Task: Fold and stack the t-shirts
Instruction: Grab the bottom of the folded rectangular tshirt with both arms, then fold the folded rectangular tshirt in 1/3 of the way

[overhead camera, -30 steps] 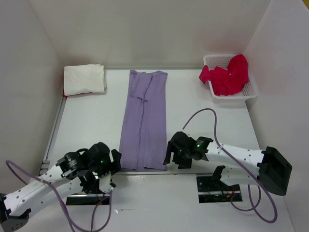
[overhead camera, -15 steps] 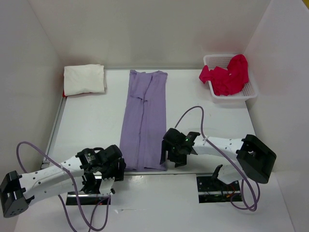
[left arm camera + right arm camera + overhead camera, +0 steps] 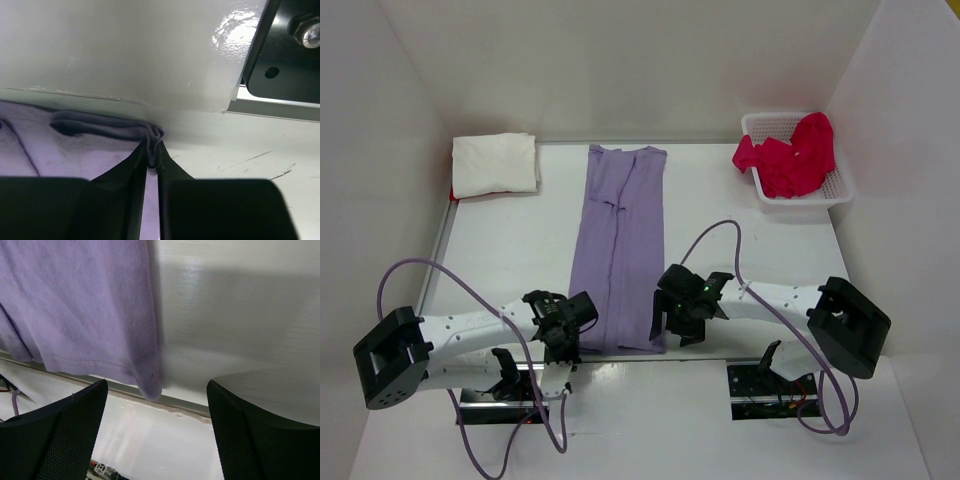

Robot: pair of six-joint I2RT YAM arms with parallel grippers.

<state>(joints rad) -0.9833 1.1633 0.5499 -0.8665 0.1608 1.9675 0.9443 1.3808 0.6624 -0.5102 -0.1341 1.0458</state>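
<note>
A lavender t-shirt [image 3: 620, 250], folded into a long strip, lies down the middle of the table. My left gripper [image 3: 572, 335] is at its near left corner. The left wrist view shows that gripper [image 3: 153, 145] shut on a bunched fold of the lavender cloth [image 3: 95, 128]. My right gripper [image 3: 667, 322] hangs at the near right corner. In the right wrist view it [image 3: 157, 407] stands open, with the shirt's corner [image 3: 150, 386] between its fingers, untouched. A folded off-white t-shirt [image 3: 495, 163] lies at the back left on a red one [image 3: 452, 193], of which only an edge shows. A pinkish red t-shirt [image 3: 790, 158] is heaped in the basket.
A white mesh basket [image 3: 840, 188] stands at the back right by the wall. White walls close the table in on three sides. A metal rail [image 3: 185, 404] runs along the near table edge under the shirt's hem. Purple cables loop from both arms.
My left gripper has moved right to the lavender shirt's near left corner and closed on it. My right gripper shifted slightly left to the near right corner and stays open.
</note>
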